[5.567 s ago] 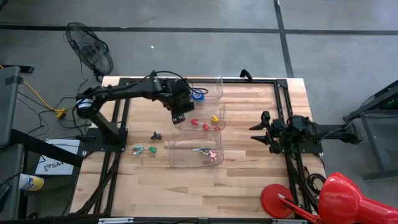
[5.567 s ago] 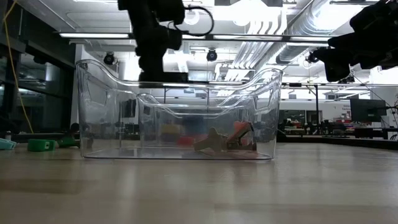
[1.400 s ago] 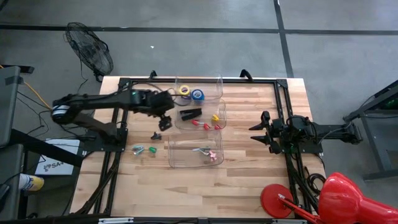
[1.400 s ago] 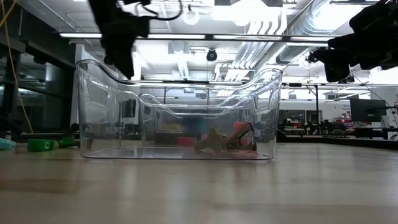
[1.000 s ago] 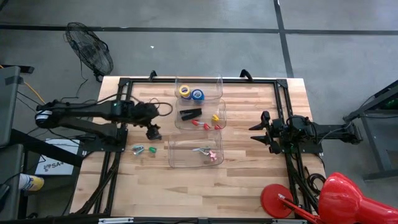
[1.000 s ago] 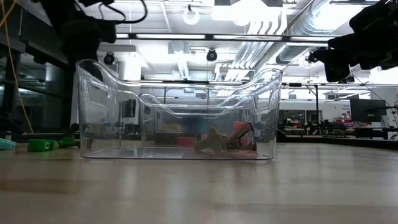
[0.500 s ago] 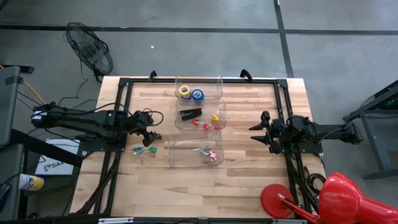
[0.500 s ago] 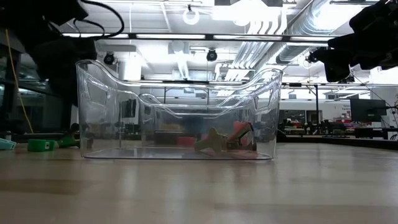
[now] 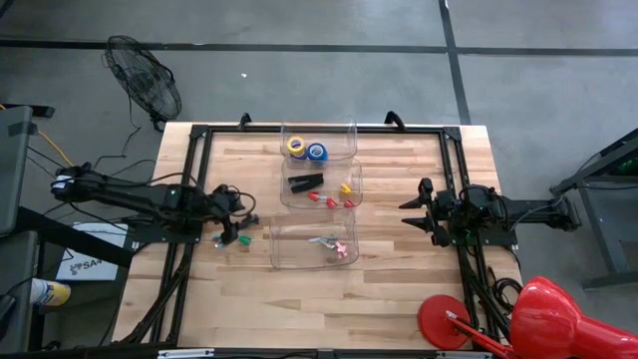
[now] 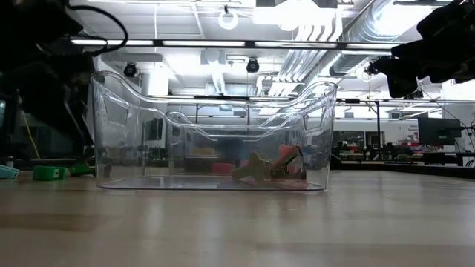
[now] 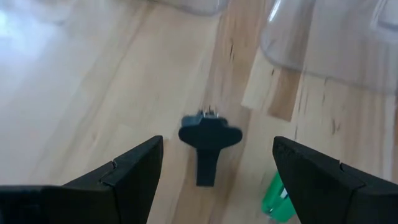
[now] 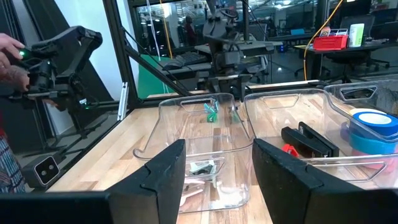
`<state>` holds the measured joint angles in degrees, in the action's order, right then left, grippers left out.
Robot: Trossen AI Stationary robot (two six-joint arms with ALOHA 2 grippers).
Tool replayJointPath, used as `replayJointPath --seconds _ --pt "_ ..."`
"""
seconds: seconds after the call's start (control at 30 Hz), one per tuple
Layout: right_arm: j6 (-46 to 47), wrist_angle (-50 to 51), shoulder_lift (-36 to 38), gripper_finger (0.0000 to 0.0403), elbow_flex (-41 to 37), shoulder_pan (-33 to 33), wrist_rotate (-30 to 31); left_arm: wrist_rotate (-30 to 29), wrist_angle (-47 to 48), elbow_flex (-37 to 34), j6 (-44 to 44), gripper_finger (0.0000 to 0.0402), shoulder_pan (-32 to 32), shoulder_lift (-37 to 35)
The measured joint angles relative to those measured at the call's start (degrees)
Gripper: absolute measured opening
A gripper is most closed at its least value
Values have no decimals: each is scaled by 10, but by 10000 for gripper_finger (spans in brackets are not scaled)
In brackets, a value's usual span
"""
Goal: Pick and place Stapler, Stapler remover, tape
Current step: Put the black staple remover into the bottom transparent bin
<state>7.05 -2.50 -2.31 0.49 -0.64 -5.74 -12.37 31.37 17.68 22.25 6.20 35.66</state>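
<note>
A small black staple remover (image 11: 208, 140) lies on the wooden table, left of the clear bins. My left gripper (image 11: 214, 186) hangs open just above it, slanting down, one finger on each side and touching nothing. It also shows in the high view (image 9: 239, 216) and the low view (image 10: 44, 81). A black stapler (image 9: 304, 182) lies in the middle bin (image 9: 354, 172). Yellow and blue tape rolls (image 9: 305, 149) sit in the far bin (image 9: 349, 130). My right gripper (image 9: 417, 211) waits open at the table's right, held level.
The near clear bin (image 9: 274, 261) holds several staple removers (image 9: 334, 246). Two green pieces (image 9: 232, 239) lie on the table near my left gripper. The table's black frame rails (image 9: 194, 160) run along its sides. A red stand (image 9: 543, 314) sits at the near right corner.
My left gripper has come down and drawn back toward the table's left edge, ending low over the black staple remover. It has let go of the black stapler and opened wider. The stapler now lies in the middle bin; the staple remover and the other things have not moved.
</note>
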Motion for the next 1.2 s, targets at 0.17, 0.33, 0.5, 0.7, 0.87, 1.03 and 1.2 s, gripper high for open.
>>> replayJointPath --seconds 0.17,0.33,0.5,0.7,0.87,1.03,1.2 --pt "0 0 0 177 0 0 0 1 -22 -34 0 298 3 -4" --pt "0 0 0 177 0 0 0 -4 -35 -55 0 298 3 -4" --pt "0 0 0 177 0 0 0 -7 -78 -77 1 298 2 -3" --pt "0 0 0 177 0 0 0 -33 -115 -93 0 298 2 -2" --pt "0 0 0 177 0 0 0 -52 -119 -93 -9 297 2 -2" --pt "0 0 0 177 0 0 0 -51 -119 -93 -11 263 2 -2" --pt "0 0 0 177 0 0 0 -51 -119 -93 -11 206 2 -2"
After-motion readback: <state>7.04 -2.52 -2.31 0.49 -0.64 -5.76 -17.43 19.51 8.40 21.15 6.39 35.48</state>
